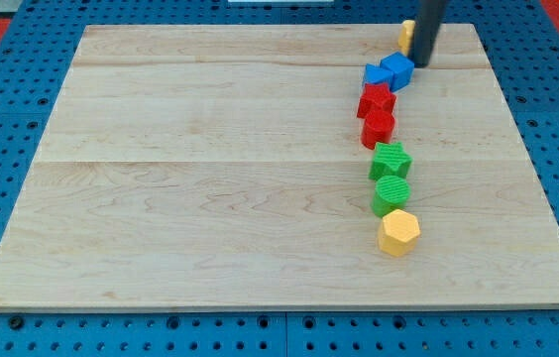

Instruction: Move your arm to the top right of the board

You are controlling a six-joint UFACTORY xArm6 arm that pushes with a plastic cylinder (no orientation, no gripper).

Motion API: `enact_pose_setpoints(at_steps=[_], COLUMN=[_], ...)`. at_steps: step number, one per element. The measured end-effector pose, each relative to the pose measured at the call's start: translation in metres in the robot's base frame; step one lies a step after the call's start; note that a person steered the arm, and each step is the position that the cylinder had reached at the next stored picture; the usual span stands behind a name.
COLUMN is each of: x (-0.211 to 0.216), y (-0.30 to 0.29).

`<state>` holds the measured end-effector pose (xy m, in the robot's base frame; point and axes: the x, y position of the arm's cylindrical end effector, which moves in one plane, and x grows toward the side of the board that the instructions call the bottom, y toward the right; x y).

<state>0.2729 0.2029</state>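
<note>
Bench point(210, 169) wooden, on blue pegboard point(2, 327). No pincer: rod ends in my tip point(421, 64), top right of bench, touching blue cube point(397, 69), beside yellow block point(406, 36). Below, column: red star point(377, 99), red block point(378, 127), green star point(391, 159), green cylinder point(391, 195), yellow hexagon point(398, 232).

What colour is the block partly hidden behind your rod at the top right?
Yellow, seen in the camera view, just left of my tip.

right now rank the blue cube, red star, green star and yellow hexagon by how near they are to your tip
From my tip, near the view's top right:
1. Blue cube, just to its left, top of the column.
2. Red star, below the blue blocks.
3. Green star, mid-column.
4. Yellow hexagon, at the column's bottom end.
</note>
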Motion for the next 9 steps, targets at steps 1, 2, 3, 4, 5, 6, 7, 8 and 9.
enact_pose_setpoints(at_steps=[1,2,3,4,5,6,7,8,9], x=[0.000,0.010,0.010,0.010,0.010,0.009,0.009,0.001,-0.025], y=[0.036,0.080,0.085,0.085,0.085,0.085,0.087,0.105,0.142])
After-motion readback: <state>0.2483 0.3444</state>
